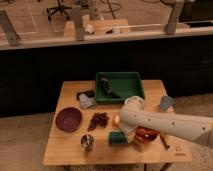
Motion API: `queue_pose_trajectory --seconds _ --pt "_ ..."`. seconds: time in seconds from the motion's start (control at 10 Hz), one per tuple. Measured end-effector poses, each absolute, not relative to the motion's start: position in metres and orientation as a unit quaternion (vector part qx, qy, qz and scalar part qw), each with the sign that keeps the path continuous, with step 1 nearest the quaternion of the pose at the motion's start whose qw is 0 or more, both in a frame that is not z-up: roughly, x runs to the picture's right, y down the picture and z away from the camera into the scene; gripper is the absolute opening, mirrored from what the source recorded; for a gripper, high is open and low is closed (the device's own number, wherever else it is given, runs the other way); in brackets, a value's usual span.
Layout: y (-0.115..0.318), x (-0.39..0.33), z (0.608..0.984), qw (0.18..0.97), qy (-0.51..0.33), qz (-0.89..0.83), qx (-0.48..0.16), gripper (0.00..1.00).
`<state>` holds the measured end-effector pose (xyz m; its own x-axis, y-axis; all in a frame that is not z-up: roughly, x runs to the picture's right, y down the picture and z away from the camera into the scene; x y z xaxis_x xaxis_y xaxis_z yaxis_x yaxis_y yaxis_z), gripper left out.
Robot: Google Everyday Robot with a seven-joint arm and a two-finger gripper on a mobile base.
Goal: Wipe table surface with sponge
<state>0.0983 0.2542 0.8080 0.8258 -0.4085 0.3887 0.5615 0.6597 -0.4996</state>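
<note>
Centrally, hand (125, 134) by sponge (117, 138)

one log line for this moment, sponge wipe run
step: wiping | gripper: low at sponge | sponge: flat on table, front centre | bowl: left

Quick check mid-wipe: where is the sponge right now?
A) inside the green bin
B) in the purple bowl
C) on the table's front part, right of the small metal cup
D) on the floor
C: the sponge lies on the table right of the metal cup, with the gripper at its right edge, well in front of the green bin.
</note>
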Motion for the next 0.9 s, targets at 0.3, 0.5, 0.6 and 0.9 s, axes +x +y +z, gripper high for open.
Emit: queue_pose_trajectory --seconds 0.3,0.5,0.6,0.9 --pt "0.251 0.064 0.800 0.900 -0.141 -0.286 -0.298 0.05" --pt "0.260 0.042 0.784 0.894 -0.160 -0.303 -0.290 0.05" --pt "0.265 0.038 0.779 0.891 -0.164 -0.308 -0.290 0.05" --pt "0.299 0.038 0.760 0.879 -0.175 -0.324 -0.304 0.05"
